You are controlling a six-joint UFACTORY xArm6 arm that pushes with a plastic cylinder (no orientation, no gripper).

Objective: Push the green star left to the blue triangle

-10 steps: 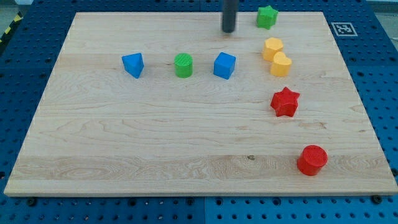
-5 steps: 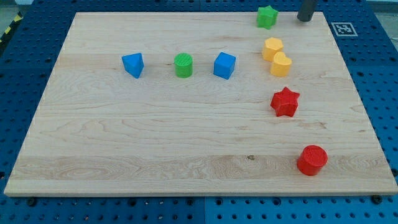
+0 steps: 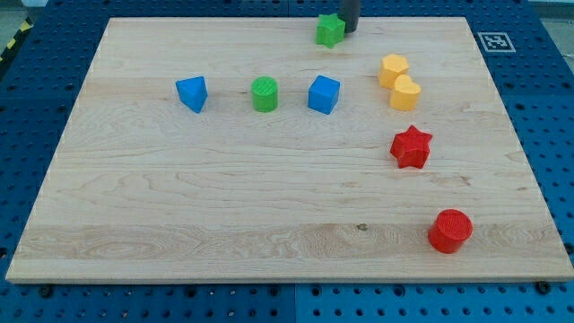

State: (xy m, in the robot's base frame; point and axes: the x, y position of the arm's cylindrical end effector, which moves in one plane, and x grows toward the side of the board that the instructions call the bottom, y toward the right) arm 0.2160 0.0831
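Note:
The green star [image 3: 330,30] lies near the top edge of the wooden board [image 3: 179,215], a little right of the middle. My tip [image 3: 350,29] touches its right side. The blue triangle [image 3: 192,92] lies far to the view's left and lower down. A green cylinder [image 3: 265,93] and a blue cube [image 3: 324,94] stand in a row to the triangle's right, below the star.
Two yellow blocks [image 3: 393,69] [image 3: 405,92] sit together right of the blue cube. A red star [image 3: 411,147] and a red cylinder [image 3: 449,231] lie lower on the right. A marker tag [image 3: 494,40] is at the board's top right corner.
My tip went from left of the green star round to its right, then came back left. The green star has slid left along the top edge. The other blocks have not moved.

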